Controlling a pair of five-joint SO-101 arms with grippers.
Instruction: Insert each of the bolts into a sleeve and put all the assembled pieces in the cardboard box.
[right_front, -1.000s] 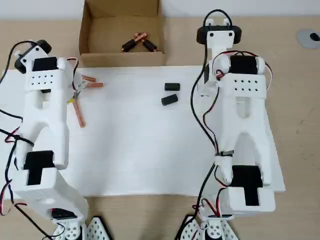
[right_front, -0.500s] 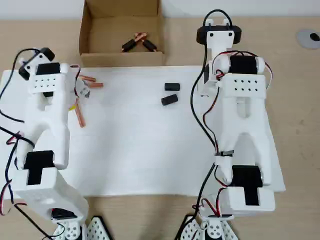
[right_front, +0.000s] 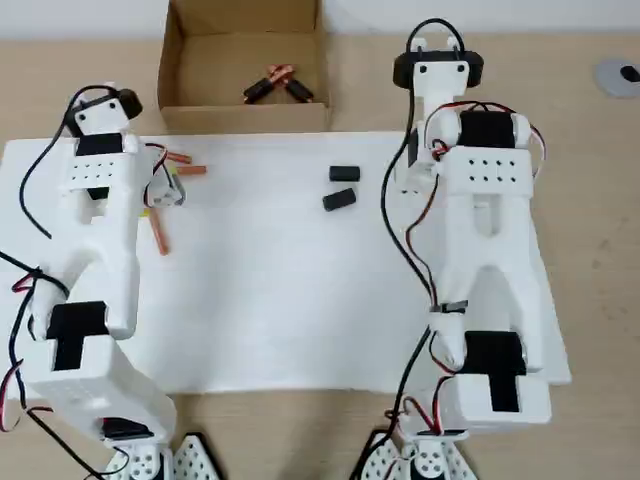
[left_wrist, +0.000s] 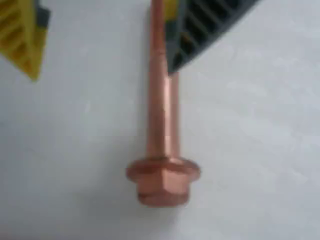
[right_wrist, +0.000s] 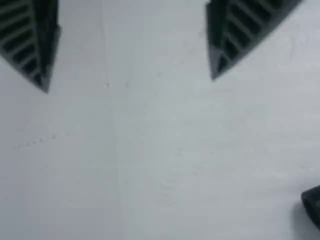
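A copper bolt (left_wrist: 161, 145) lies on the white sheet between the fingers of my open left gripper (left_wrist: 102, 74), its shaft close beside the dark finger (left_wrist: 200, 30) and its hex head pointing away. From above, that bolt (right_front: 158, 235) reaches out from under the left gripper (right_front: 158, 195). Two more bolts (right_front: 185, 165) lie just beyond it. Two black sleeves (right_front: 341, 187) rest mid-sheet near the right arm. My right gripper (right_wrist: 130, 84) hangs open over bare sheet. The cardboard box (right_front: 180, 60) holds assembled pieces (right_front: 275, 85).
The white sheet (right_front: 270, 300) covers most of the table between both arms. A dark object (right_wrist: 312, 205) sits at the edge of the right wrist view. A grey disc (right_front: 617, 75) lies far right on the wooden table.
My left arm's wrist has swung to the right, bringing its gripper over the bolt nearest the arm. The right arm, sleeves and box contents have not moved.
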